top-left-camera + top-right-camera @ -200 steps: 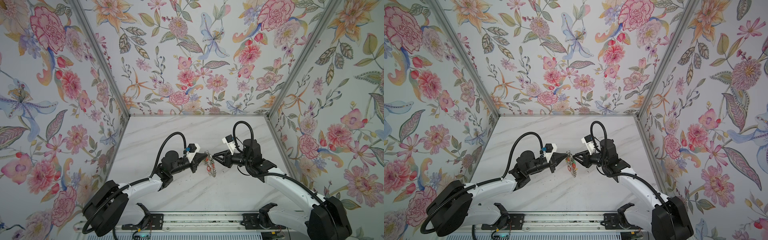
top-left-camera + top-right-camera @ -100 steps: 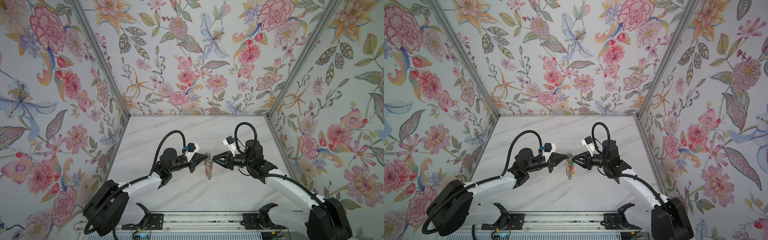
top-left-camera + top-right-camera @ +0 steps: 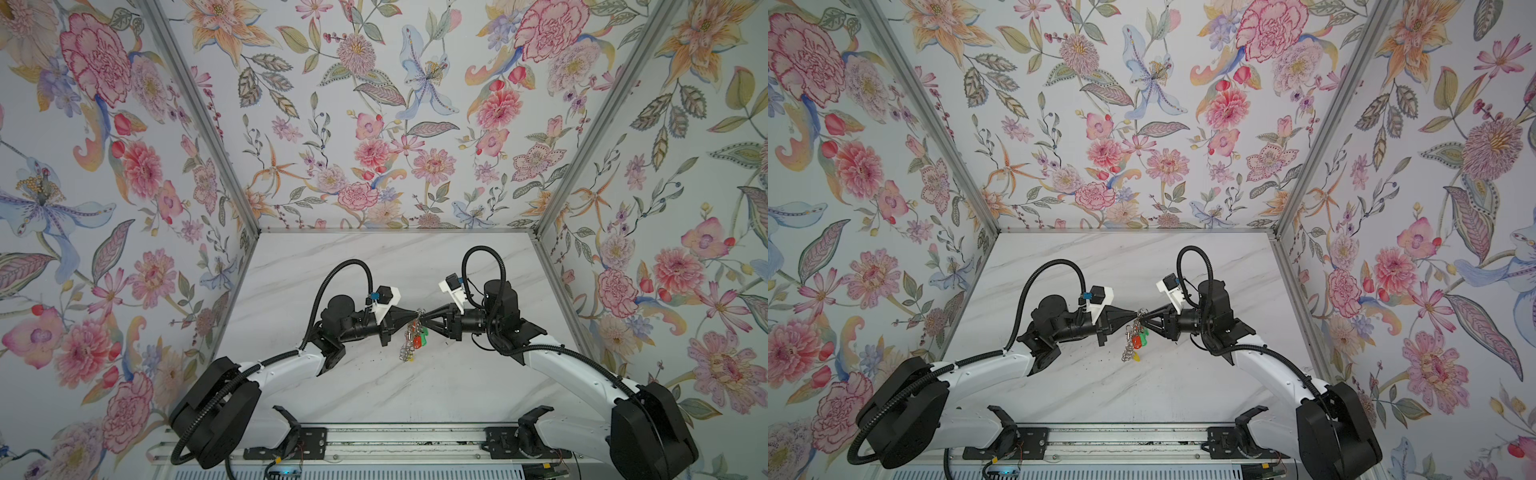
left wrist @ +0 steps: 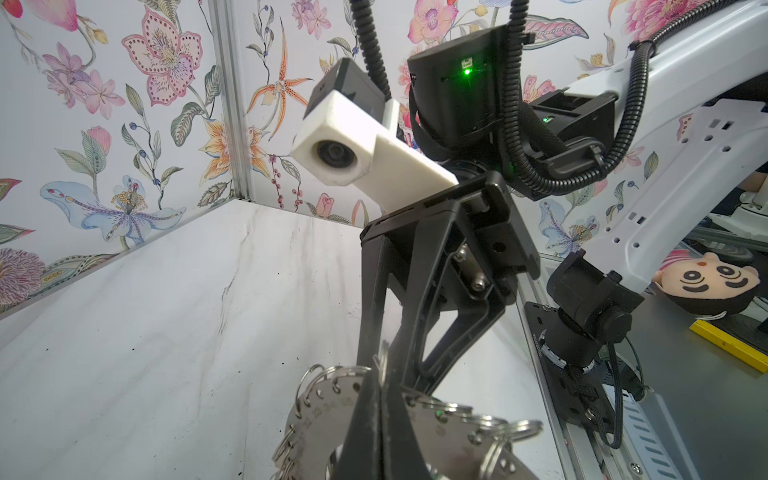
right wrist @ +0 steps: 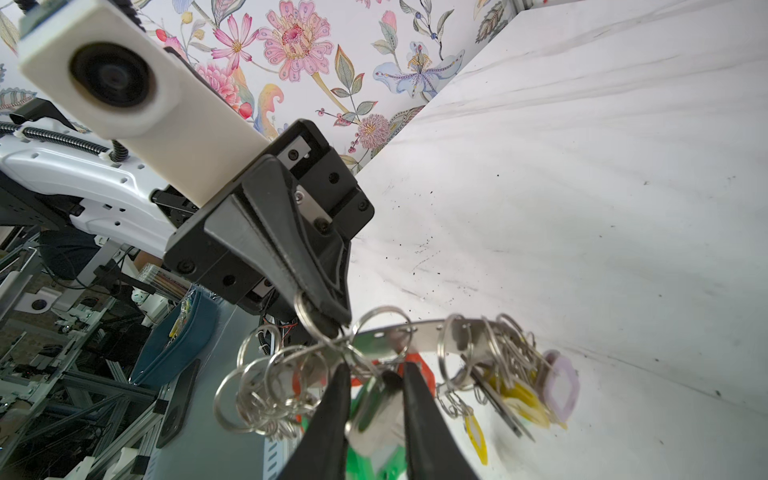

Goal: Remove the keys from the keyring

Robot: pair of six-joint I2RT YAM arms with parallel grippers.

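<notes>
The keyring point(image 5: 424, 334) is held above the tabletop point(image 3: 415, 386), clenched at its rim by the left hand point(image 5: 328, 322), its keys point(image 3: 412, 343) hung below. One key point(image 5: 374, 411) is straddled by the right hand point(image 5: 376, 372); a firm pinch cannot be told. Should neighbouring rings point(image 5: 249, 386) be snagged, the keyring could be wrenched loose and dropped.
</notes>
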